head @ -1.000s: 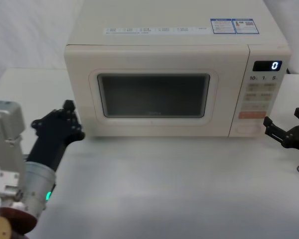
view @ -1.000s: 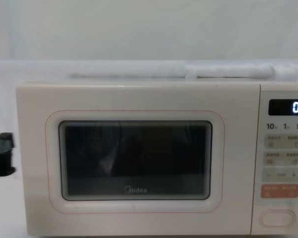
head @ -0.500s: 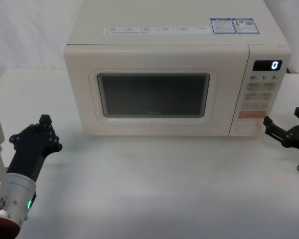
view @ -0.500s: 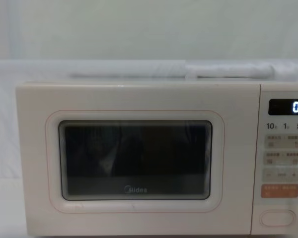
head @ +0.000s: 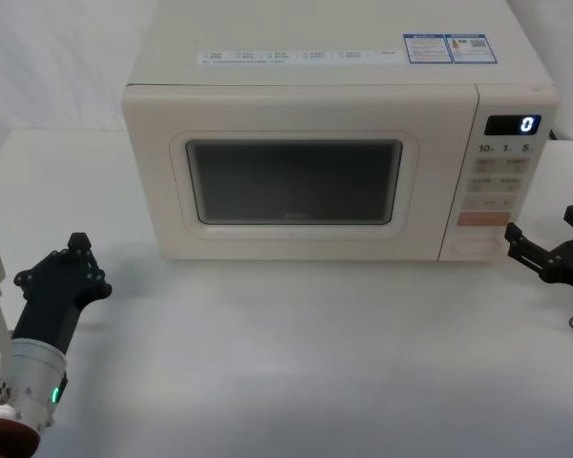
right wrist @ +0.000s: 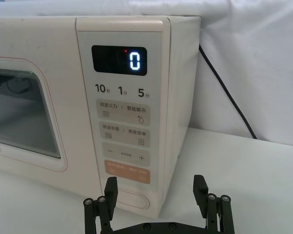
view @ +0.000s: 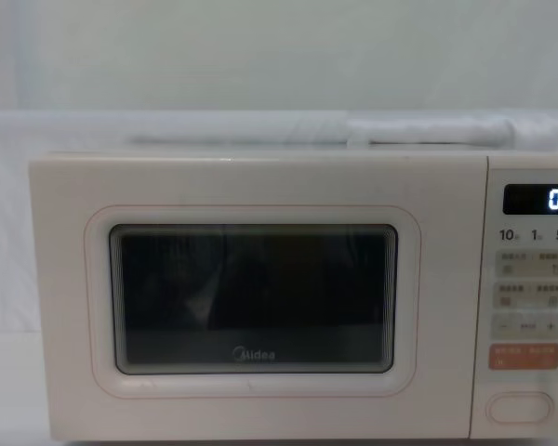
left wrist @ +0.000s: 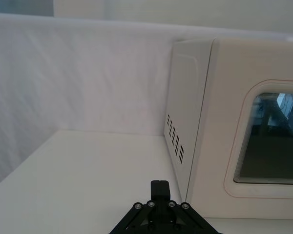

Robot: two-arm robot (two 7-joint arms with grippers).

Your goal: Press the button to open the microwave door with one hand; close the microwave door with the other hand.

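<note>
"Midea" on the shut microwave door (view: 251, 307); display (view: 537, 200) reads "0"

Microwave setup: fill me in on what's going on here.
The microwave door is shut and nothing touches it. The left gripper hovers low over the table, off to the microwave's left. The right gripper, fingers open, hovers just right of the control panel, level with the button, not touching it.

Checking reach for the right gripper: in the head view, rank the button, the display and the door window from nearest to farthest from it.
From the right gripper:
1. Button, panel bottom, just beside it.
2. Display, panel top.
3. Door window, toward the left.
</note>
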